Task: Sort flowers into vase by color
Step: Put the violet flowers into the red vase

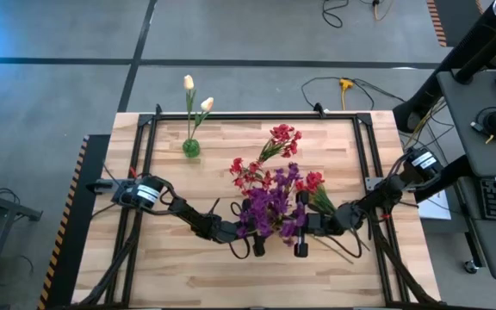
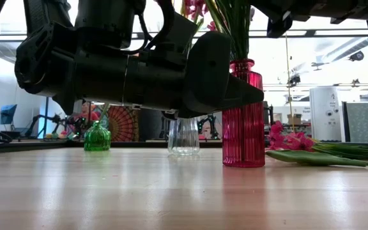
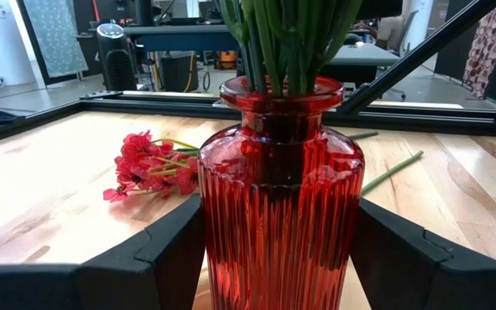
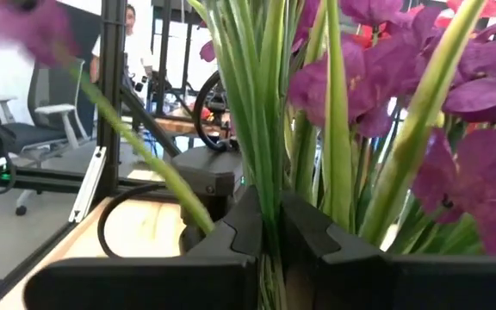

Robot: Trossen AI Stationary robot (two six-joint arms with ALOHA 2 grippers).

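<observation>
Evidently the left pincer (image 3: 278,250) clasps the ribbed red glass vase (image 3: 278,198) steady while the right pincer (image 4: 269,232), pinched on green stems (image 4: 269,129), probably feeds them in.

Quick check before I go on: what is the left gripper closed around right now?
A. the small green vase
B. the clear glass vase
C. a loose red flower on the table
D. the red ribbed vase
D: in the left wrist view, the left gripper has a finger on each side of the red ribbed vase.
</observation>
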